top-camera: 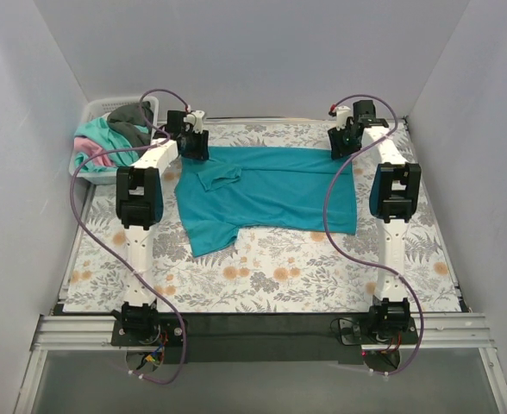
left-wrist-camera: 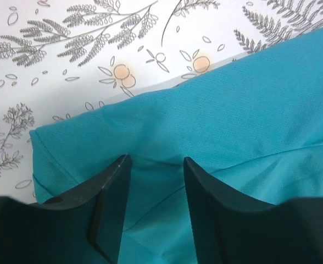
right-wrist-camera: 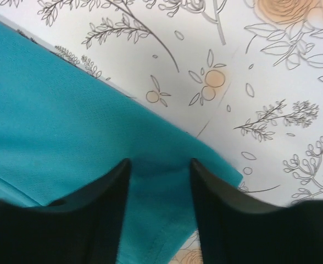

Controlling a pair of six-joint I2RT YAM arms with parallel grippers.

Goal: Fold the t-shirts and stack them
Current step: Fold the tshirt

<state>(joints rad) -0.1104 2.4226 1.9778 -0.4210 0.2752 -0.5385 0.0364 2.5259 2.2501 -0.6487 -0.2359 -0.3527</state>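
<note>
No readable text, label, brand or number anywhere — not on cloth, arms or cover.

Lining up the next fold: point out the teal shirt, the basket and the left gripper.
teal shirt (top-camera: pixel 279 185), top view, mid body.
basket (top-camera: pixel 107 102), top view, white far rim.
left gripper (left-wrist-camera: pixel 156 163), left wrist view, between its fingertips.

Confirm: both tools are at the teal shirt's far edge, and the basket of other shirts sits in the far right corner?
No. The basket is in the far left corner, as the top view shows. The rest holds: the left tool and right tool are both at the teal shirt's far edge.
</note>
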